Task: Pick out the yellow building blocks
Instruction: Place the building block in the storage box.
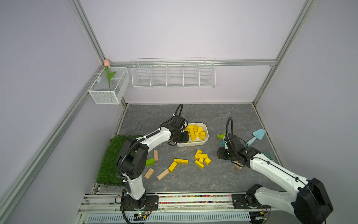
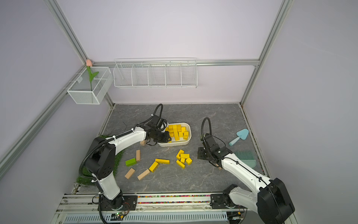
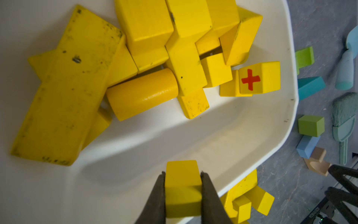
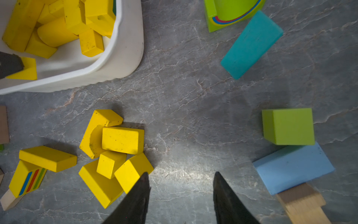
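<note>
Over the white tub [image 3: 174, 139], I had one small yellow block [image 3: 182, 195] pinched square between the jaws of the left hand [image 3: 183, 174]. My take: drop lower before letting go, and aim for the bare floor rather than the pile, so it wouldn't bounce over the rim. That tub already carried a heap of yellow blocks [image 1: 194, 131]: bars, a cylinder, and one cube [image 3: 250, 79] with a red cross on it. More yellow ones sat loose on the table [image 1: 193, 182] near the tub, a tight cluster [image 1: 202, 161] and two bars [image 1: 177, 163]. The right hand [image 4: 181, 174] hung open and empty next to that cluster. Back on the wall, the wire rack [image 1: 173, 74] showed nothing inside, and the mesh basket [image 1: 100, 93] held only a fake tulip [image 1: 109, 77].
</note>
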You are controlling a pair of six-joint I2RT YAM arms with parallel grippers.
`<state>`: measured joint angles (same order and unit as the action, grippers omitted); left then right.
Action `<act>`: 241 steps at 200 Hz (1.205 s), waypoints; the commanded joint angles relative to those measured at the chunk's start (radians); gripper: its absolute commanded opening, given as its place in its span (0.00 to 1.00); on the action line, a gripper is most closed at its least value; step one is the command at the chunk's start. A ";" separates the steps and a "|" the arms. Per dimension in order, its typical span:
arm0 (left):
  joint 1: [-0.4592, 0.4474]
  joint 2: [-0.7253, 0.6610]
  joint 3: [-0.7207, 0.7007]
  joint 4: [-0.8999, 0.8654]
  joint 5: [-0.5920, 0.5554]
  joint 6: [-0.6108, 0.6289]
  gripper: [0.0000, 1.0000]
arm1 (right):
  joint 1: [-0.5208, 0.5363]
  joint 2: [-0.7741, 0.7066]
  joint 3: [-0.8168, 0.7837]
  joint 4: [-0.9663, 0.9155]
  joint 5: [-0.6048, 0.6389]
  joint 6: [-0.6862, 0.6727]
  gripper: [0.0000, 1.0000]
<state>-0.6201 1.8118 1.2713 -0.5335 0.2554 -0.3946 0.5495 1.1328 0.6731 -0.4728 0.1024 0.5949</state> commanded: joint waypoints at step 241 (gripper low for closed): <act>-0.038 -0.539 -0.384 -0.009 -0.077 -0.099 0.42 | -0.017 0.001 -0.015 0.010 -0.027 0.012 0.55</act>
<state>-0.6487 1.3422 0.9844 -0.5419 0.1871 -0.4332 0.5426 1.1305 0.6655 -0.4709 0.0841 0.5957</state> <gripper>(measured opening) 0.413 0.551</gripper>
